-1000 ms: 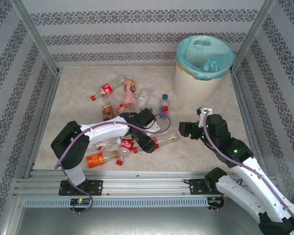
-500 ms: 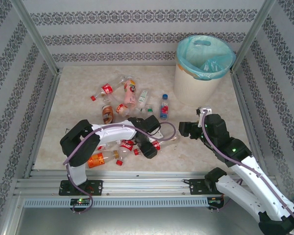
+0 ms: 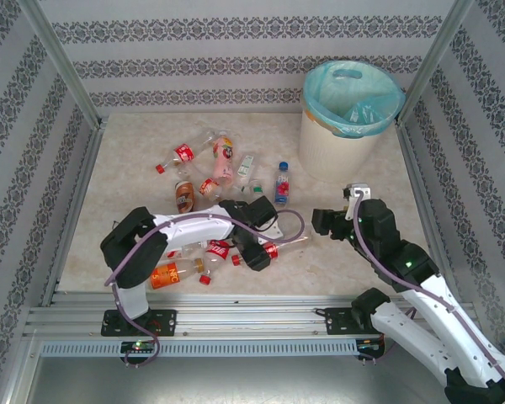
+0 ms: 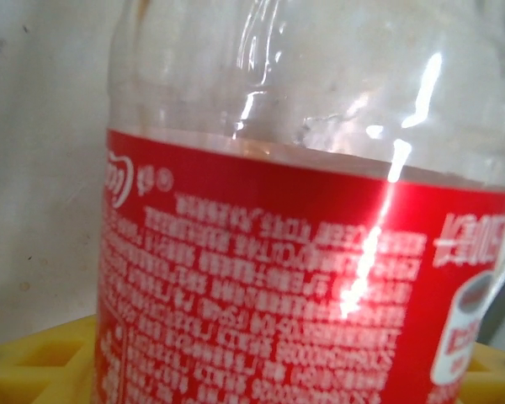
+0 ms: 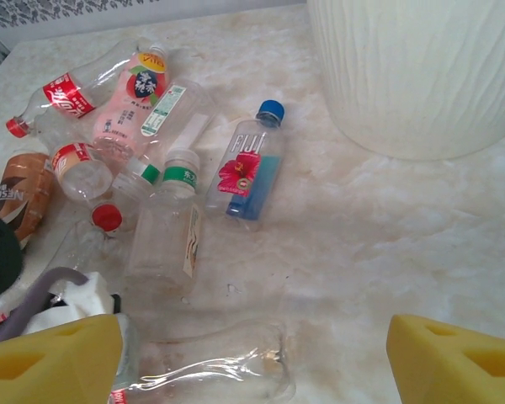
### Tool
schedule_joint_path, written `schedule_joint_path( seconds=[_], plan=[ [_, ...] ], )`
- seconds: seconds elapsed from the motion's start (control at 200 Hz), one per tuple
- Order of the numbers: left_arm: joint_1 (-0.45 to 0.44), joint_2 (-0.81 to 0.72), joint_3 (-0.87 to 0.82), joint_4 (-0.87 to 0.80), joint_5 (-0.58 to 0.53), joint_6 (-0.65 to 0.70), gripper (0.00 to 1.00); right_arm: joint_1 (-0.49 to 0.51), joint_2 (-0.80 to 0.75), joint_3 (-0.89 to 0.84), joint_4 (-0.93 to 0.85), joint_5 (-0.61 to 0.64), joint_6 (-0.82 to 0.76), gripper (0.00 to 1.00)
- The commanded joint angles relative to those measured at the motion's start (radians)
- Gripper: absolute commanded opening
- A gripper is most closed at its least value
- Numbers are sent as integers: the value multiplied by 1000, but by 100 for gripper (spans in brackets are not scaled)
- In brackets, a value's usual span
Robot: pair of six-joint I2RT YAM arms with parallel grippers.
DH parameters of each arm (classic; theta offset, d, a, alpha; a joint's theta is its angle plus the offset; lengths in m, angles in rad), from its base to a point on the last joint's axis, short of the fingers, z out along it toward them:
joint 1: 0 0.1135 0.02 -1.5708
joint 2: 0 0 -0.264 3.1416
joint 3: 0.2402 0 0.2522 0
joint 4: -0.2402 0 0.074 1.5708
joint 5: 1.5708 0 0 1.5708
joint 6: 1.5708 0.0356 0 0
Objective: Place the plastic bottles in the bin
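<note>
A clear plastic bottle with a red label [image 4: 303, 244] lies on the table at front centre [image 3: 288, 243]. My left gripper [image 3: 257, 250] is shut on it: in the left wrist view the label spans the gap between my yellow pads [image 4: 34, 362]. Its clear end [image 5: 227, 370] lies just ahead of my right gripper [image 5: 252, 370], which stands open and empty to the bottle's right [image 3: 324, 223]. Several more bottles lie in a cluster at mid-left, among them a pink one [image 3: 225, 160] and a blue-capped one [image 3: 281, 183] [image 5: 248, 168]. The cream bin [image 3: 341, 147] with turquoise liner stands at back right.
An orange-label bottle [image 3: 175, 273] lies near the front edge by the left arm's base. A brown-label bottle [image 3: 183, 194] lies at the cluster's left. The bin's ribbed wall [image 5: 421, 76] rises close ahead of the right gripper. Patterned walls enclose the table on three sides.
The left gripper dropped lower over the red-label bottle and its jaws closed in on it. The right gripper shifted slightly right and stayed open.
</note>
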Motion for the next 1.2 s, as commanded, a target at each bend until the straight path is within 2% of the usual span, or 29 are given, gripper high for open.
schedule_joint_path(
  seconds=[0.0,0.15,0.43,0.609,0.649,0.724,0.799,0.844,1.034,1.119,1.194],
  plan=[
    [-8,-95,23,-20,83,22,58,-10,0,76,-10,40,-40,81],
    [-8,-186,4,41,110,-8,57,-7,3,156,-9,59,-65,80],
    [-6,-287,54,133,18,-60,55,-7,-22,225,133,87,-78,82],
    [-3,-340,98,233,-53,-88,55,-9,49,293,258,75,-130,83],
    [-3,-354,87,274,-69,-98,52,-9,80,335,262,59,-151,83],
    [-2,-383,63,338,-99,-119,37,-8,135,418,253,22,-188,83],
    [-3,-405,45,373,-140,-128,35,-7,168,478,244,3,-216,83],
    [-3,-415,38,383,-165,-132,30,-7,173,491,252,-1,-227,83],
    [-3,-454,27,413,-220,-140,12,-9,151,448,315,-37,-255,83],
    [-3,-476,2,452,-239,-145,0,-9,132,396,362,-87,-263,84],
    [-3,-501,-33,508,-271,-159,0,-8,109,341,422,-176,-284,84]
  ],
)
